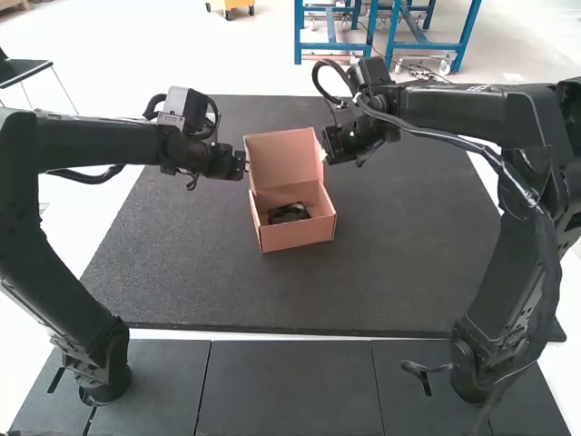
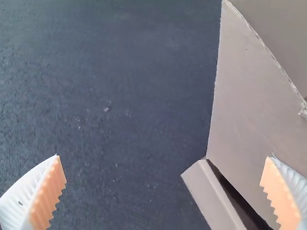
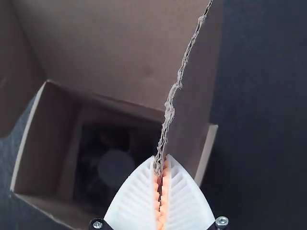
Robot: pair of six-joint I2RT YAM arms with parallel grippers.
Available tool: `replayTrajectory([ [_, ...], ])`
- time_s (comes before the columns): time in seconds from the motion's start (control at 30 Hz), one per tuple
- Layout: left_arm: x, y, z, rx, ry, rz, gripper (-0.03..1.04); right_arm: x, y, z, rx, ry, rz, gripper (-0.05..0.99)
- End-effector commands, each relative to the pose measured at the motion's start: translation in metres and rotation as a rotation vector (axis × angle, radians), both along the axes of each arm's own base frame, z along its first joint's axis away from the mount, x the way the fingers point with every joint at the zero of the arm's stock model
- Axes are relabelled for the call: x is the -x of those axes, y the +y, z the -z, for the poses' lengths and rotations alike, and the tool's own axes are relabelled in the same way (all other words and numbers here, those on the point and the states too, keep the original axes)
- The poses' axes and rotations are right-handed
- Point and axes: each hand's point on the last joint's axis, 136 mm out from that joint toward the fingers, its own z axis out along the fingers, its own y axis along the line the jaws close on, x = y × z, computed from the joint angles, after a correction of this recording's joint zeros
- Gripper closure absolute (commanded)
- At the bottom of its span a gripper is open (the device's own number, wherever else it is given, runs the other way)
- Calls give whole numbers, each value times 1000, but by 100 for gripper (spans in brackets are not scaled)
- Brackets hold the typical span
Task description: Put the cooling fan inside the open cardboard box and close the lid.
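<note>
Cooling fan lies inside the cardboard box on the mat, so 1 step remains: closing. Right jaws pinch the near edge of the raised lid, likely to fold it down. Left jaws stand spread astride the opposite edge, gripping nothing. The right wrist view proves the pinch; the high view places both at the lid.

The cooling fan lies inside the cardboard box at the middle of the mat. The lid stands upright behind it. The left claw is just left of the lid, and the right claw pinches its right edge.
</note>
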Motion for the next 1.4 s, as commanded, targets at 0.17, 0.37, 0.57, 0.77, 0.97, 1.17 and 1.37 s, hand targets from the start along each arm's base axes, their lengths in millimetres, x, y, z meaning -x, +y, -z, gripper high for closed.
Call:
replayTrajectory([
  [0.17, 3, -13, -28, 19, -47, 55, 5, 14, -1, 7, 10, 42, -23, 95],
  [0.37, 10, -11, -29, 3, -38, 66, 5, 25, -6, 18, 45, 83, -41, 95],
  [0.57, 17, -8, -29, -8, -24, 71, 5, 30, -8, 22, 61, 104, -47, 95],
  [0.77, 21, -7, -27, -9, -18, 74, 5, 31, -11, 24, 67, 113, -41, 95],
  [0.97, 22, -8, -26, -7, -12, 78, 5, 30, -11, 25, 65, 113, -39, 95],
  [1.17, 25, -17, -25, 12, -6, 109, 5, 32, -13, 28, 67, 121, -35, 95],
  [1.37, 31, -32, -24, 24, -3, 155, 5, 33, -13, 31, 70, 129, -34, 95],
])
